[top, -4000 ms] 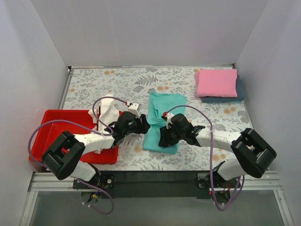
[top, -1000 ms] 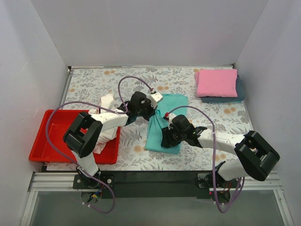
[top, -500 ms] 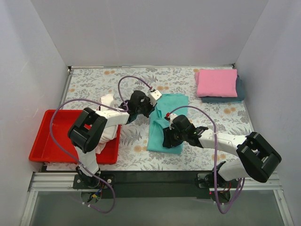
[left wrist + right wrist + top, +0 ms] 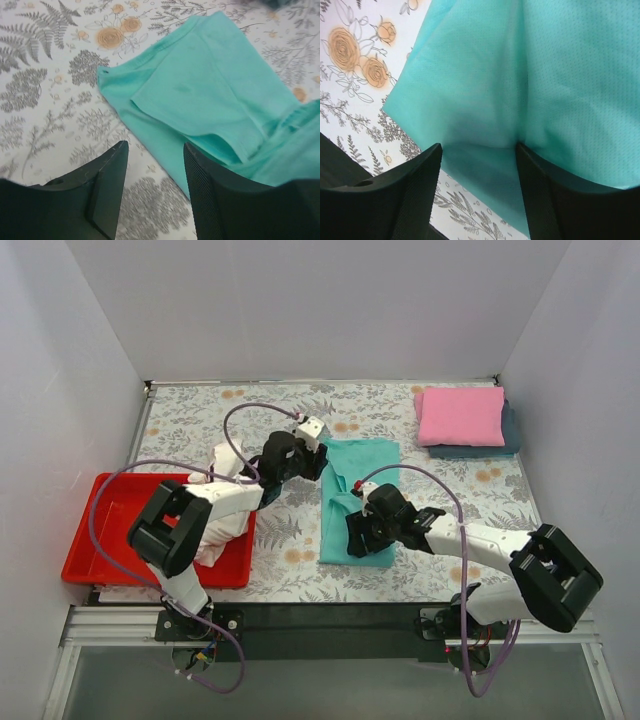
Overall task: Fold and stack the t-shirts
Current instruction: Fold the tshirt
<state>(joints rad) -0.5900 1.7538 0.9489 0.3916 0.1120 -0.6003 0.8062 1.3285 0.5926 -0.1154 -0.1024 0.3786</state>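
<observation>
My right tool (image 4: 477, 147) hangs low over the near end of the teal t-shirt (image 4: 545, 75), its two fingers (image 4: 410, 200) apart, with cloth filling the gap between them. The cloth there looks to lie loose under the tool rather than pinched. Just off to the tool's left, the shirt's corner ends and the flowered counter (image 4: 355, 55) shows.

My left tool (image 4: 156, 150) is at the far end of the same shirt, fingers (image 4: 107, 185) also apart with nothing between them. Its gap looks down on bare counter and the hemmed edge of the shirt, which spreads away ahead and to the right of the tips, one layer folded over another.

From above, the teal t-shirt (image 4: 365, 458) is a long folded strip on the counter (image 4: 200, 415), running from my right tool (image 4: 358, 530) at its near end to my left tool (image 4: 318, 460) at its far left corner.

Back along my left arm, the white t-shirt (image 4: 225, 462) lies crumpled over the right rim of the red tray (image 4: 110, 530), partly under the arm.

Well beyond my right tool, at the far right corner of the counter, the pink t-shirt (image 4: 460, 415) sits folded on top of the dark blue-grey t-shirt (image 4: 511, 436), whose edge shows beneath it
</observation>
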